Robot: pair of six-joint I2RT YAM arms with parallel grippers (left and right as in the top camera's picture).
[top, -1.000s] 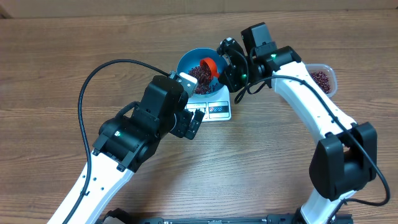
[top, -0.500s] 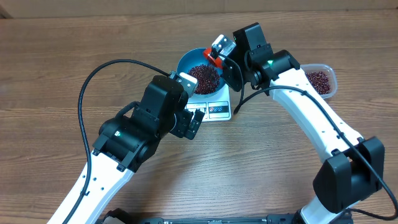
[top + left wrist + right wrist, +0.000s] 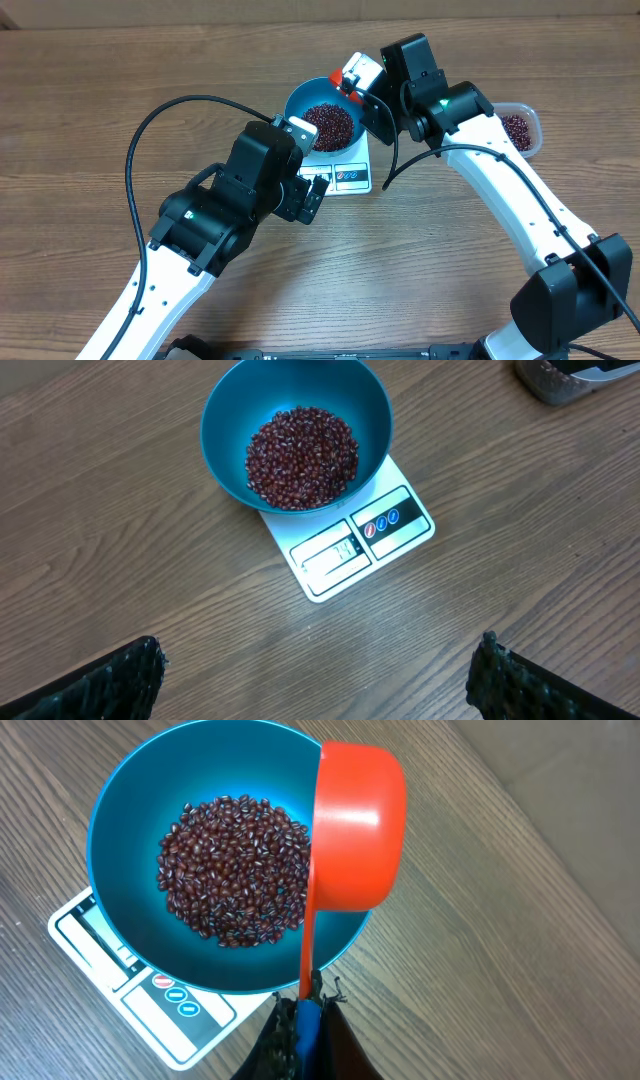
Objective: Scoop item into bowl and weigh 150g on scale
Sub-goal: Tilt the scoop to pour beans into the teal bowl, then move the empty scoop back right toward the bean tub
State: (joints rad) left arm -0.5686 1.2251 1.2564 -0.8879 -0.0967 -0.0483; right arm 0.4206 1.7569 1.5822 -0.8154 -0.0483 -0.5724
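Beans (image 3: 235, 870) in bowl (image 3: 118, 812), weight unconfirmed
The beans fill the bowl on the scale (image 3: 345, 550), display unreadable; right gripper (image 3: 305, 1010) clamps the orange scoop (image 3: 355, 830) over the rim, left gripper (image 3: 315, 680) wide apart and empty

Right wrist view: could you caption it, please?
Right end effector holds red scoop above bowl's rim; beans inside, scale beneath.
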